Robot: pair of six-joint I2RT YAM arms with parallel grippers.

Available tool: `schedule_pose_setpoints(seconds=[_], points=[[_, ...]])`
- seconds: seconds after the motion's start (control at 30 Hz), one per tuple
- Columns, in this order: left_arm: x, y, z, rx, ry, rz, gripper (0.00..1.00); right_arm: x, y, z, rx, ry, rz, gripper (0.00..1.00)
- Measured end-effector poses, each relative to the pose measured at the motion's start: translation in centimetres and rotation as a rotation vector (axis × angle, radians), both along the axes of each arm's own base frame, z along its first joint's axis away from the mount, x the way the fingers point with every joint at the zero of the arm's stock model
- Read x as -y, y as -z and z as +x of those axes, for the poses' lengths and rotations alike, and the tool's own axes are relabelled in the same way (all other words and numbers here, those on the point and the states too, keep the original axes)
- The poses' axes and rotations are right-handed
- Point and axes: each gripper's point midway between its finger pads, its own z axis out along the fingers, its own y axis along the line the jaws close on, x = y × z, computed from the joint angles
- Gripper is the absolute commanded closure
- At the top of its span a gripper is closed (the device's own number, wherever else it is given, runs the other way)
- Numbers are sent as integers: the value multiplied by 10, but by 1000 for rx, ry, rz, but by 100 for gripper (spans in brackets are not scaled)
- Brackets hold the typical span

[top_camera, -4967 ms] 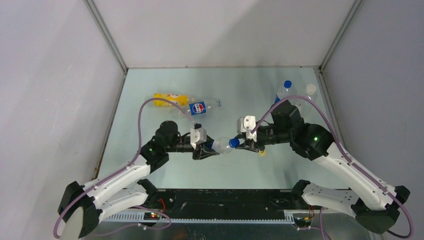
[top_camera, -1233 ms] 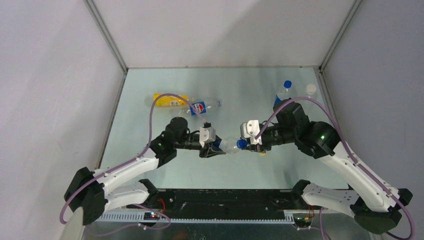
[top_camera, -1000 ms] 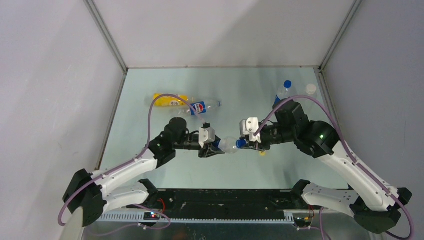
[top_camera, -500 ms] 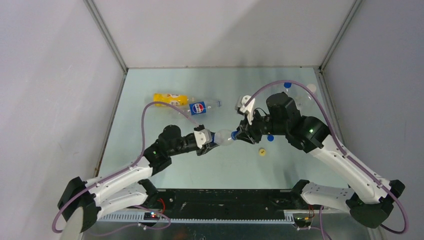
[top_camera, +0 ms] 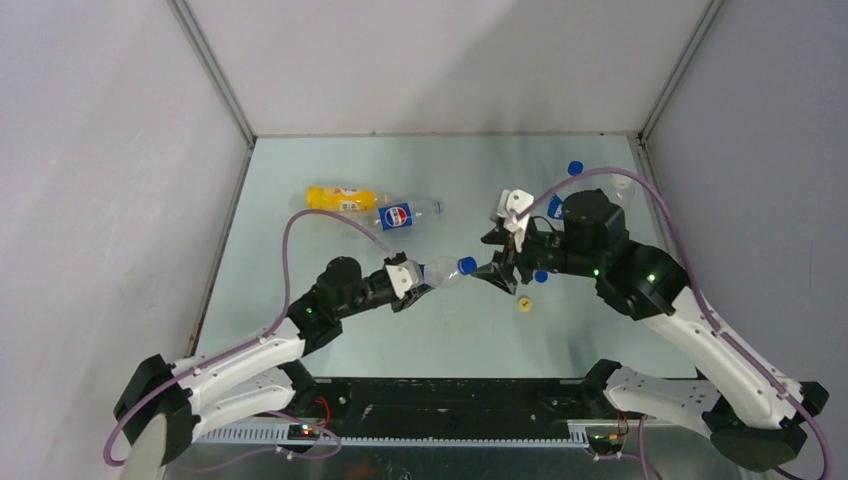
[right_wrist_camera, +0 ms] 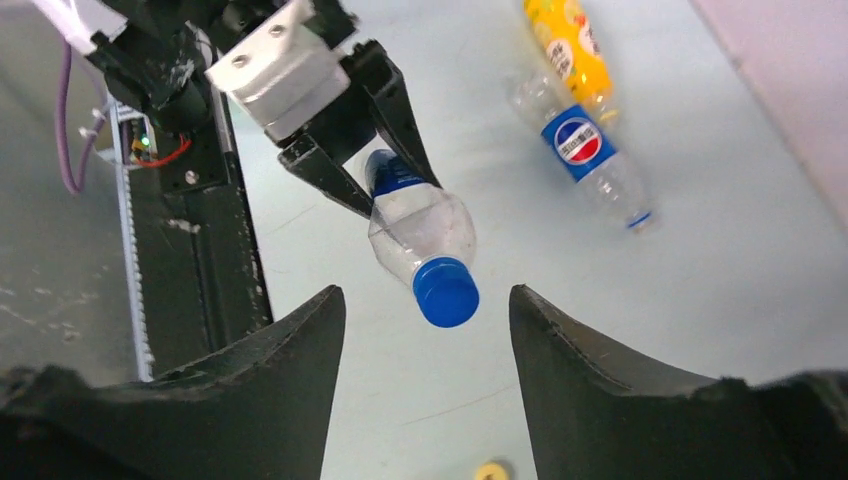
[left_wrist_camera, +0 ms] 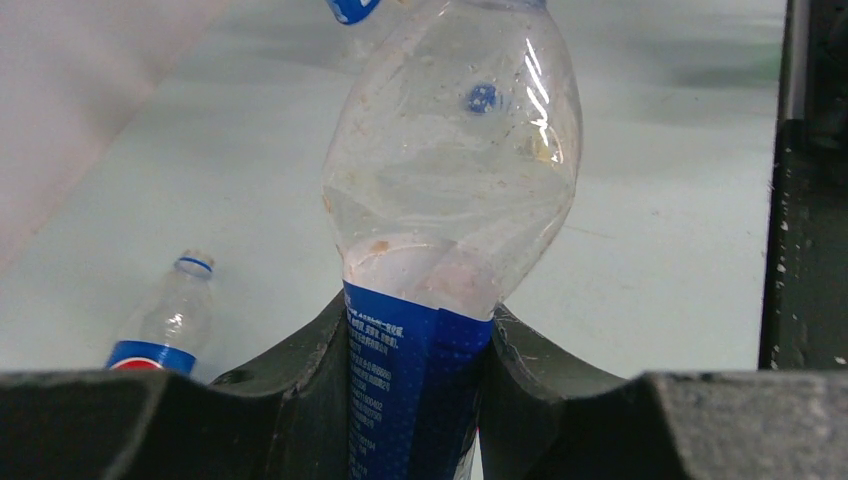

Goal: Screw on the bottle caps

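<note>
- Left claw (left_wrist_camera: 415, 335): clamped on the held bottle (left_wrist_camera: 455, 170); both fingers (left_wrist_camera: 300, 400) press on the blue label at the lower part of the body
- Held bottle: clear plastic, carried off the tabletop (top_camera: 300, 170), roughly level, with its neck directed away from the left claw and toward the right claw (right_wrist_camera: 428, 305)
- Blue cap (right_wrist_camera: 446, 292): seated on the neck of the held bottle, at the end farthest from the left claw
- Right claw: spread wide, holding nothing; in the right wrist view the blue cap appears in the gap between its two fingers (right_wrist_camera: 290, 370) and touches neither
- Top view: the right claw fingertips stand just beside the blue cap and face the left claw across the held bottle
- Yellow cap (top_camera: 523, 304): lies loose on the tabletop near the right claw, on the side toward the arm bases
- Lying bottle (top_camera: 405, 214): clear with a blue label, on its side on the tabletop beyond the left claw; neck uncapped, with a blue ring
- Yellow-orange bottle (top_camera: 338, 197): on its side, just beside the base end of the lying bottle, well apart from both claws
</note>
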Motion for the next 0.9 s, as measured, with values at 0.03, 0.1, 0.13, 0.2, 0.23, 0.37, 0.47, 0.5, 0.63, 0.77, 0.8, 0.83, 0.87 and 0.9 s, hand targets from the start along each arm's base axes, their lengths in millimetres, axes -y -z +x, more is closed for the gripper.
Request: schedule_pose_setpoints(seconds=[0.03,0.1,0.13,0.2,0.23,0.37,0.47,0.5,0.63,0.77,0.8,0.83,0.87,0.9], points=[[-1,4,-1,-15,3,5,100,2,-4,-3,41,-25,-1,36],[-2,8,-4,-45,19,9,100,6,-8,-8,115,-79,-17,36],[-2,9,-5,-54,23,9,100,8,-7,-11,152,-112,-34,36],[-3,11,-9,-85,52,7,100,11,-3,-16,212,-175,-73,35],[-2,11,-11,-95,67,4,100,12,0,-18,232,-199,-90,35],[3,3,-20,-130,147,-8,100,16,12,-24,290,-288,-152,37],[9,-7,-26,-134,205,-20,100,17,16,-28,314,-337,-171,37],[10,-10,-28,-136,221,-23,100,17,17,-29,318,-349,-173,38],[15,-19,-34,-144,271,-32,100,15,22,-32,323,-384,-178,40],[18,-20,-38,-161,307,-28,100,13,25,-32,323,-402,-181,42],[18,-19,-39,-166,312,-26,100,12,26,-32,323,-405,-181,42],[19,-18,-40,-173,318,-23,100,12,27,-32,323,-408,-182,43],[19,-17,-41,-176,320,-21,100,11,27,-32,321,-410,-183,44],[18,-16,-42,-182,322,-18,100,11,28,-32,322,-412,-183,45]])
